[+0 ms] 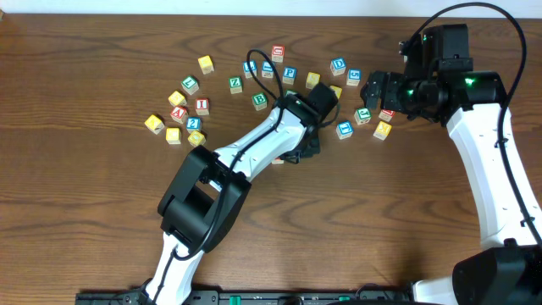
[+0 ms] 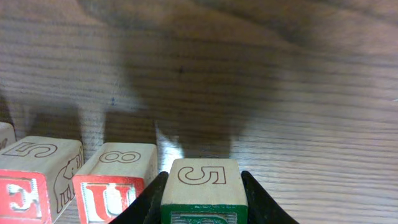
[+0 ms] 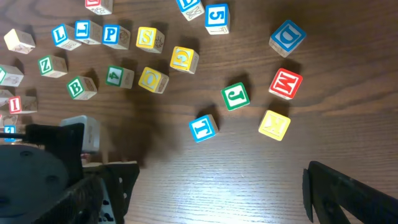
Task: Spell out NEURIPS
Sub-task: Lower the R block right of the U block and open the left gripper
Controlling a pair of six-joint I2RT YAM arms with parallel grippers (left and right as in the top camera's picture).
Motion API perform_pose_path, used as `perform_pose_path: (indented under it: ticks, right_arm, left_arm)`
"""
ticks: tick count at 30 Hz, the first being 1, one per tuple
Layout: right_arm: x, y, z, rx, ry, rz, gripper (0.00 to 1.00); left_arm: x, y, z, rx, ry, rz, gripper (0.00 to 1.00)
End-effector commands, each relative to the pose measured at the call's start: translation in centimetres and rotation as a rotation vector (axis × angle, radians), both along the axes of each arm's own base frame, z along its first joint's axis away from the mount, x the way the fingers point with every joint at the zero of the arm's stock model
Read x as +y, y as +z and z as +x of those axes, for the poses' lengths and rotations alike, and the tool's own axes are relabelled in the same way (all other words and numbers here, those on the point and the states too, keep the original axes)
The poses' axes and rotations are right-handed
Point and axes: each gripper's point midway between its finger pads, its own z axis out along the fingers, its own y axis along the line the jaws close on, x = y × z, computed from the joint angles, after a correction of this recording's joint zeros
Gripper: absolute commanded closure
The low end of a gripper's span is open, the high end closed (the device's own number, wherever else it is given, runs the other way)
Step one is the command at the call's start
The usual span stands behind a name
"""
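Note:
In the left wrist view my left gripper [image 2: 203, 178] is shut on a green-framed cube [image 2: 202, 190] with a 5 on its top; its letter is cut off by the frame edge. It stands just right of a red U cube [image 2: 112, 186], with a red E cube [image 2: 25, 190] further left. Overhead, the left arm's wrist [image 1: 296, 127] hides this row. My right gripper [image 3: 217, 193] is open over bare wood with nothing between its fingers. A blue P cube [image 3: 111, 34] and a red I cube [image 3: 13, 104] lie loose.
Loose cubes are scattered behind the row: green Z [image 3: 51, 65], green B [image 3: 81, 87], yellow S [image 3: 149, 38], green J [image 3: 236, 96], blue T [image 3: 203, 127], red M [image 3: 285, 84], yellow K [image 3: 273, 124]. Another cluster [image 1: 182, 114] lies at the left.

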Motion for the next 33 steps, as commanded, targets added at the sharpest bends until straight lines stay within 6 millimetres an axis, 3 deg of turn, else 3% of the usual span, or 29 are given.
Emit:
perform_pose_path:
  ticks: [1,33]
  right_arm:
    - [0.2,0.6,0.3,-0.015,-0.002,0.004,0.01]
    - [0.2,0.6,0.3,-0.015,-0.002,0.004,0.01]
  left_arm:
    - [0.6,-1.7,-0.7,0.027,-0.003,0.027,0.71]
    - [1.7,-2.3,-0.9,0.022,-0.048,0.074,0.71]
